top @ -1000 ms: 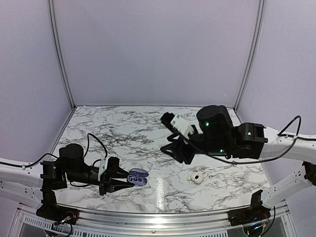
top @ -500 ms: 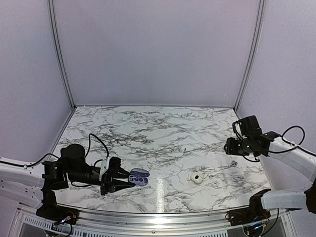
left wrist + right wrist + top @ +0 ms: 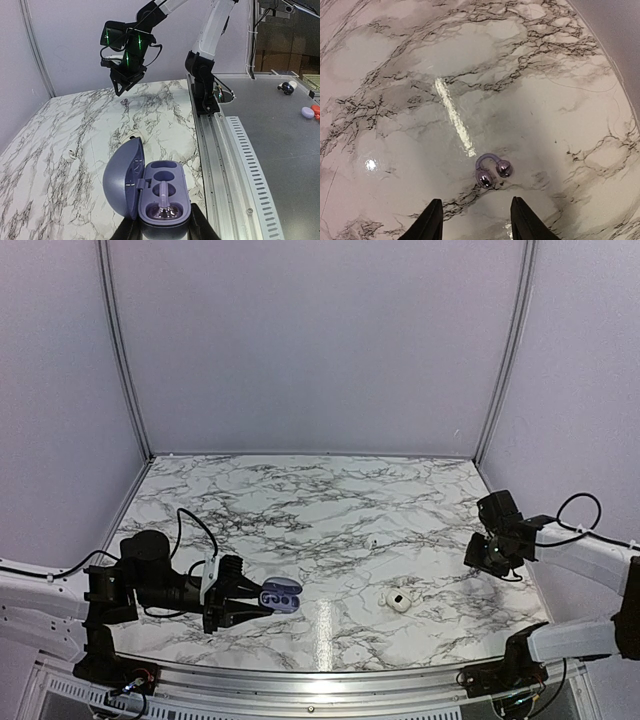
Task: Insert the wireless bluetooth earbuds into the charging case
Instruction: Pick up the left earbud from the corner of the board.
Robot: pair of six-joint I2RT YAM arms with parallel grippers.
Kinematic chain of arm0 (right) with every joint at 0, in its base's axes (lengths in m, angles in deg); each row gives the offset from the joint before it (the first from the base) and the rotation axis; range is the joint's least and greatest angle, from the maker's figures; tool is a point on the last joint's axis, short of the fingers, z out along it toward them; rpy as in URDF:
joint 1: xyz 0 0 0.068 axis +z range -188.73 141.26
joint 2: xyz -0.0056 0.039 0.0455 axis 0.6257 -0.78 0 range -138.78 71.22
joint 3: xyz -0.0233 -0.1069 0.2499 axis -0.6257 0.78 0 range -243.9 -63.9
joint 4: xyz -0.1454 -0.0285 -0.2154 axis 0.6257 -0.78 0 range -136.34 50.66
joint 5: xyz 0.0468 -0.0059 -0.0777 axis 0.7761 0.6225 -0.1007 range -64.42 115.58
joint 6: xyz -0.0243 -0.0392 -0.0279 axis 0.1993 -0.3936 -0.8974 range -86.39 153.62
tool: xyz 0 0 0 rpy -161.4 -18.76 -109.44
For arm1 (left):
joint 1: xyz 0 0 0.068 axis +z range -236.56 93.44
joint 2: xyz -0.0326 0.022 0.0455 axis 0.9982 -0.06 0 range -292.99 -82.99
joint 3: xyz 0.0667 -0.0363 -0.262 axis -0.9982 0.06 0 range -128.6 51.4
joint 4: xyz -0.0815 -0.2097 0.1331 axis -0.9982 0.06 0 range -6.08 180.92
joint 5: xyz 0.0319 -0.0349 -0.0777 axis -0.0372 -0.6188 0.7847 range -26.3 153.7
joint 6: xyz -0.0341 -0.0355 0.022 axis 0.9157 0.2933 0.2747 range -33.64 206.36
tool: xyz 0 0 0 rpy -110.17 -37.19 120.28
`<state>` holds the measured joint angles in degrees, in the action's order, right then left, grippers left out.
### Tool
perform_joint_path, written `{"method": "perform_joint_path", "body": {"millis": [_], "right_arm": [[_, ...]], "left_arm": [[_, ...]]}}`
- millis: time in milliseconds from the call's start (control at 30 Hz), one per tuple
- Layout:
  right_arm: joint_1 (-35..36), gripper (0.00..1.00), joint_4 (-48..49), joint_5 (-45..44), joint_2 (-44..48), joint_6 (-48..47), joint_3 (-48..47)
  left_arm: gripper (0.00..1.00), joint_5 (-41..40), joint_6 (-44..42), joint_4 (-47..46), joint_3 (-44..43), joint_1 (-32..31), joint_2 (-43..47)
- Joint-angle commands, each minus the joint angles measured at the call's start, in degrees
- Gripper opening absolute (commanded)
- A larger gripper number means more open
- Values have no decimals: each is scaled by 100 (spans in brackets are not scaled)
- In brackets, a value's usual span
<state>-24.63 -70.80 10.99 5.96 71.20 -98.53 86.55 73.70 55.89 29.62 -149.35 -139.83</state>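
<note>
Your charging case (image 3: 281, 597) is by the counter's (image 3: 300, 500) near-left edge; 1 earbud (image 3: 399, 600) lies to its right.

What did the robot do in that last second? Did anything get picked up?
The right gripper swung from mid-table to the right edge and dipped toward the tabletop, open and empty. Nothing was grabbed or released. The left gripper kept holding the open charging case; the loose earbud stayed put.

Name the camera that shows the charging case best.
Left wrist: the charging case fills the foreground, lid open, wells visible. Top external shows it only small and distant. Right wrist misses it.
</note>
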Motion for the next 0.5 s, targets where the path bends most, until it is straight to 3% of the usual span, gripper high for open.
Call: {"method": "perform_joint_path", "body": {"millis": [0,467], "right_arm": [[-35,47,-99,-635,-171,495,32],[-156,50,647,-521,-1114,569,96]], "left_arm": [[0,-18,-3,-255,-14,38,24],[0,-7,-6,-290,-48,38,-46]]}}
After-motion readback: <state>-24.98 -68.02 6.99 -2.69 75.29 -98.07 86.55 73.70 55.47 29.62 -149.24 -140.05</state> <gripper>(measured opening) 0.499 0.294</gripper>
